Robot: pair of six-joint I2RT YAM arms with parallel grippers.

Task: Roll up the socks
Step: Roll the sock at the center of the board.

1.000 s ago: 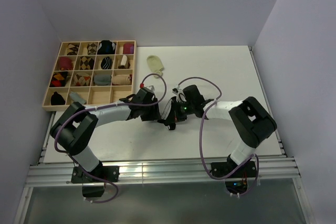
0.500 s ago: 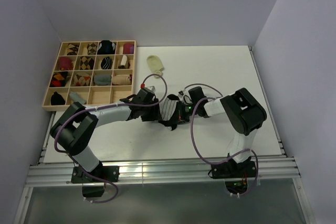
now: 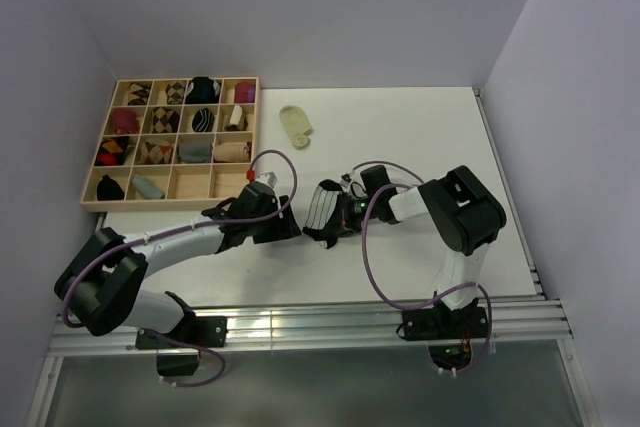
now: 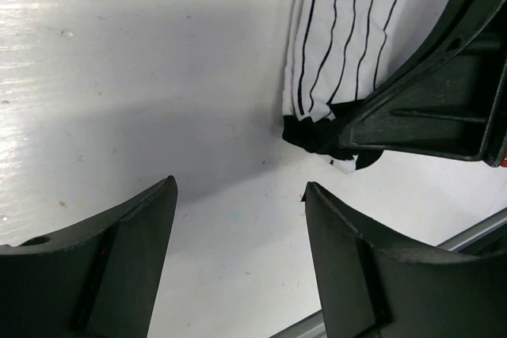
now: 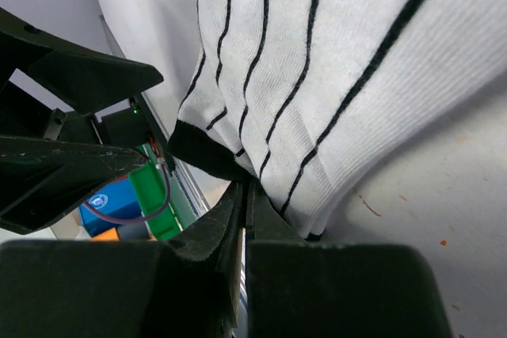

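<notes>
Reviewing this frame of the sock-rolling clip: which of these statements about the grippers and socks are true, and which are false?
1. The right gripper is shut on the striped sock. True.
2. The left gripper grips that sock too. False: it is open and empty, beside the sock.
3. The pale yellow-green sock lies in the wooden tray. False: it lies on the table, right of the tray.
4. Several tray compartments hold rolled socks. True.

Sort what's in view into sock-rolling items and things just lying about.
Job in hand:
- white sock with thin black stripes, pinched by the shut right gripper
- plain pale yellow-green sock, lying apart, untouched
- left gripper, open, clear of the striped sock

Lying about:
- wooden compartment tray at the far left
- rolled socks in its compartments
</notes>
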